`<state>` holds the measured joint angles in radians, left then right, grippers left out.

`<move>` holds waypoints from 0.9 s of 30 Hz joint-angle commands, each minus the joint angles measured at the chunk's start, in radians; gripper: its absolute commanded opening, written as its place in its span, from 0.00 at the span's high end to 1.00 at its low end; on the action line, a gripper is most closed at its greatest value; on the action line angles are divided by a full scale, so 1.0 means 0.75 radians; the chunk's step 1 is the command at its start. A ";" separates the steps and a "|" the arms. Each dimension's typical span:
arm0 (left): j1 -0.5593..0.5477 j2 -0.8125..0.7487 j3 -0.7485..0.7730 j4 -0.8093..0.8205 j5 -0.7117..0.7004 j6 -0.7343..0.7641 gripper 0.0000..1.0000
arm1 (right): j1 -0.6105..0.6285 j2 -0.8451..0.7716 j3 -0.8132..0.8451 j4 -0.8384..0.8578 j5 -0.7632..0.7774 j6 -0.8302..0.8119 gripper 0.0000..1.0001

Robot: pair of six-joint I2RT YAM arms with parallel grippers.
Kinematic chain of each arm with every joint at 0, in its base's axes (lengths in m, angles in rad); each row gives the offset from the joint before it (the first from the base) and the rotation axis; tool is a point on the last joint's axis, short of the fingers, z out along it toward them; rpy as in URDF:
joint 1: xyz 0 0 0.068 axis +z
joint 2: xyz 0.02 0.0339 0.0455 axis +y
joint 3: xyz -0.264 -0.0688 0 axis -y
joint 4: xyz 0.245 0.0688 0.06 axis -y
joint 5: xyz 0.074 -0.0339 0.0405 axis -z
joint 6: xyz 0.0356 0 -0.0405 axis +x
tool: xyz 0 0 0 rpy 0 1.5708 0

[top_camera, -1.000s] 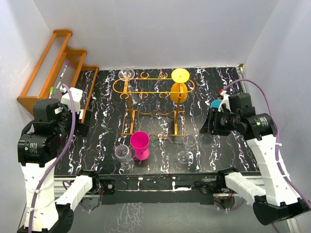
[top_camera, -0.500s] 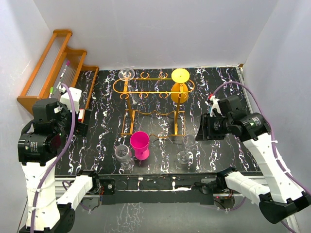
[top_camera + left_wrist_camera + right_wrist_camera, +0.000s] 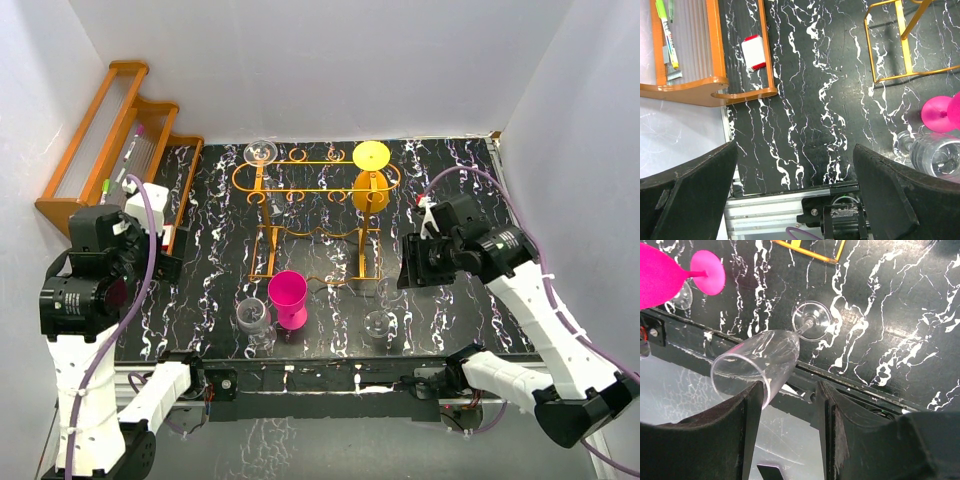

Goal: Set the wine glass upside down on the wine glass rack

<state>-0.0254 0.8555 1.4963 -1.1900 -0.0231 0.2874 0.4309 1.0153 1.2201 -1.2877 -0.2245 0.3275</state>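
The orange-gold wire wine glass rack (image 3: 315,185) stands at the back middle, with a clear glass (image 3: 262,152) and a yellow glass (image 3: 371,175) hanging on it. A clear wine glass (image 3: 378,324) stands upright near the front right. In the right wrist view the near edge of its bowl's rim shows between the jaws. My right gripper (image 3: 408,272) (image 3: 790,410) is open and empty just above and right of it. My left gripper (image 3: 168,266) (image 3: 795,200) is open and empty over the front left.
A pink glass (image 3: 289,297) (image 3: 660,275) and another clear glass (image 3: 253,318) (image 3: 935,152) stand front centre-left. The brown wooden stepped rack (image 3: 120,140) (image 3: 715,87) with pens is at the far left, with a red-and-white item (image 3: 753,51) beside it. The table's front rail (image 3: 865,390) lies in front of the right gripper.
My right arm has swung left and down toward the front-right clear glass. The left arm has not moved.
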 commanded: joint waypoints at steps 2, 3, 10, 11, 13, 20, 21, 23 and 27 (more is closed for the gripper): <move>0.009 -0.029 -0.042 0.016 -0.010 0.002 0.03 | 0.070 0.043 -0.031 0.075 0.130 0.057 0.51; 0.009 -0.033 -0.050 0.018 -0.010 0.003 0.03 | 0.086 0.050 -0.042 0.082 0.143 0.066 0.51; 0.008 -0.014 -0.029 0.024 -0.007 0.009 0.03 | 0.176 0.135 -0.091 0.117 0.214 0.142 0.68; 0.009 -0.009 -0.017 0.023 -0.002 0.011 0.03 | 0.185 0.144 -0.087 0.105 0.232 0.149 0.77; 0.009 0.001 0.009 0.012 0.010 0.018 0.03 | 0.192 0.154 -0.066 0.076 0.262 0.163 0.92; 0.009 0.054 0.172 -0.044 0.085 0.062 0.03 | 0.191 0.101 0.153 -0.096 0.389 0.175 0.92; 0.009 0.075 0.216 -0.058 0.103 0.060 0.03 | 0.192 0.091 0.181 -0.097 0.381 0.174 0.92; 0.009 0.118 0.326 -0.095 0.149 0.053 0.03 | 0.192 0.091 0.228 -0.097 0.368 0.184 0.93; 0.009 0.207 0.559 -0.149 0.256 0.048 0.03 | 0.192 0.112 0.285 -0.097 0.405 0.180 0.93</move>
<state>-0.0250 0.9649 1.7744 -1.2526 0.0681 0.3225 0.5705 1.1072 1.3674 -1.3632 0.0311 0.4511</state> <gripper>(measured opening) 0.970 0.166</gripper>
